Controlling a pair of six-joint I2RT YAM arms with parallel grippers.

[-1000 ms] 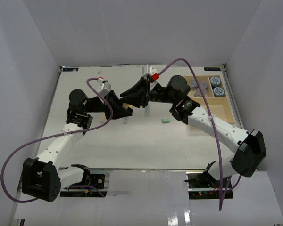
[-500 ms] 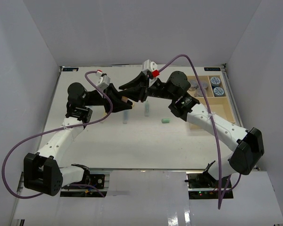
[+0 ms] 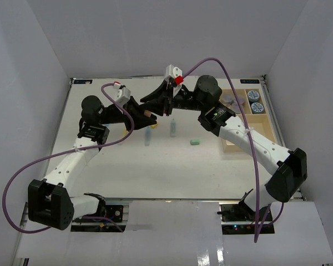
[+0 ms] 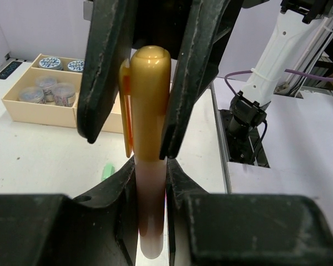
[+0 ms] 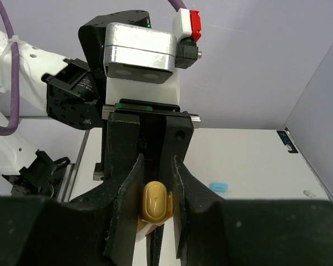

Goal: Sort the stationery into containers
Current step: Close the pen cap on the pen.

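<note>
- Table (image 3: 155,166): white surface, both arms reaching to its far half and meeting near 12 o'clock of centre.
- Wooden tray (image 3: 263,130): light wood, thin dividers, at 2 o'clock on the table. Its far compartments hold grey rolls (image 3: 233,101) and blue-and-white patterned rolls (image 3: 254,101); the large near section shows bare wood.
- Left gripper (image 3: 151,116): jaws clamped on an orange-gold marker (image 4: 149,138). The left wrist view shows the barrel pinched between both fingers (image 4: 106,72), with the clip facing 9 o'clock.
- Right gripper (image 3: 165,110): jaws drawn together. The right wrist view shows the marker's rounded end between its fingers (image 5: 127,199); whether they actually press on it appears likely but is not certain.
- Blue marker (image 3: 147,136): lying on the table at 6 o'clock from the left gripper.
- Green marker (image 3: 172,128): lying beside the blue one, toward 3 o'clock.
- Green block (image 3: 195,142): lying flat, apart from the tray, at 4 o'clock from the grippers.
</note>
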